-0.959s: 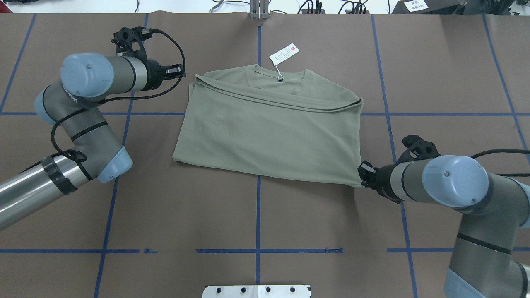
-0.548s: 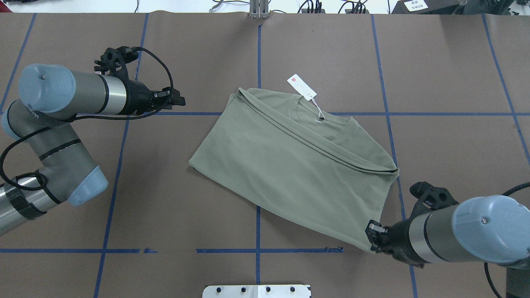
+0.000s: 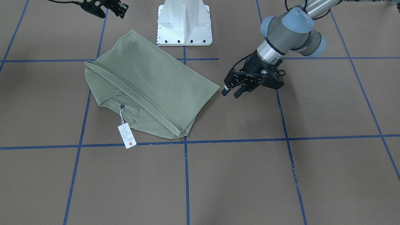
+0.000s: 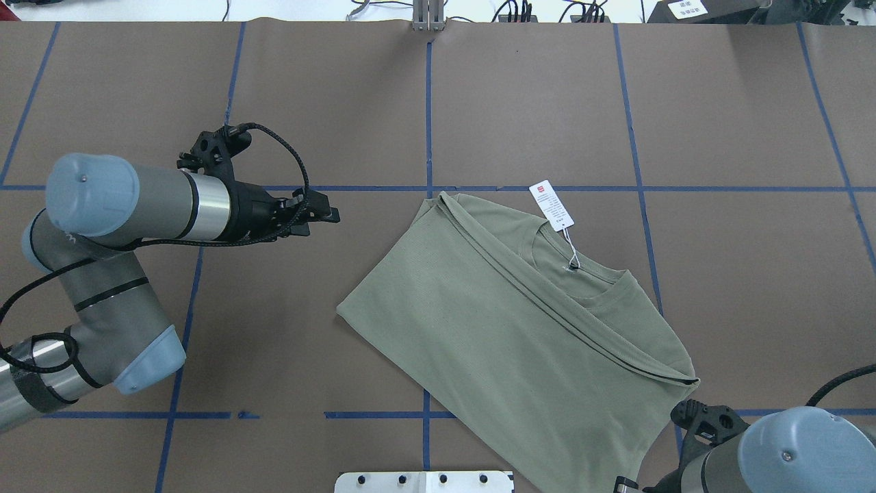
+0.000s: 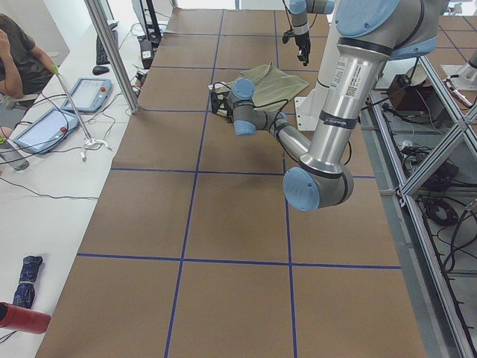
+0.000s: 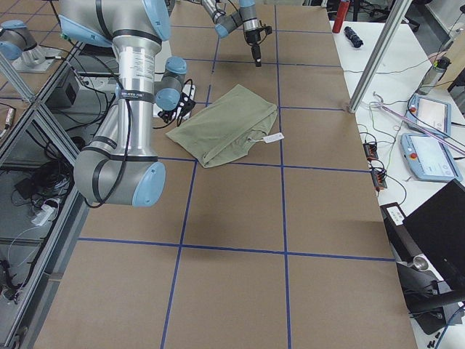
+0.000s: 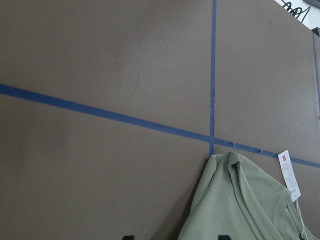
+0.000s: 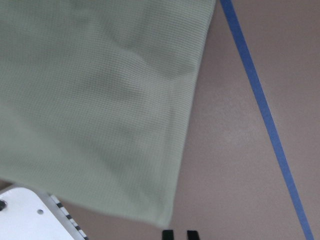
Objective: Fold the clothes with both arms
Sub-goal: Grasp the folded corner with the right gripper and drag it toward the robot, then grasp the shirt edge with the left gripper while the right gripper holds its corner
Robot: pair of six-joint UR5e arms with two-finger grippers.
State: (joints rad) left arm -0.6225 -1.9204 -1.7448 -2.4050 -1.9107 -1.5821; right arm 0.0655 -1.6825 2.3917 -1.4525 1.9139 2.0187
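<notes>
The sage-green shirt point(image 3: 150, 84) point(image 4: 534, 356) lies folded flat and turned diagonally, neckline and white hang tag point(image 4: 551, 204) point(image 3: 127, 135) on its far side. My left gripper point(image 3: 230, 93) point(image 4: 318, 220) hovers open just beside the shirt's left corner without touching it; its wrist view shows that end of the shirt point(image 7: 240, 210). My right gripper point(image 3: 122, 9) point(image 4: 619, 485) sits at the near right corner. In its wrist view the fingertips point(image 8: 167, 233) stand a narrow gap apart, and the corner of the shirt point(image 8: 100, 100) lies just ahead of them, not between them.
The white pedestal base point(image 3: 184, 25) point(image 4: 424, 481) stands right next to the shirt's near edge. Blue tape lines grid the brown table. A seated person point(image 5: 19, 52) and tablets point(image 5: 89, 93) are at a side desk beyond the table's far edge.
The right gripper dragged the shirt toward the robot and to the right, rotating it, and now the corner lies free of its fingers. The left gripper came nearer and toward the shirt.
</notes>
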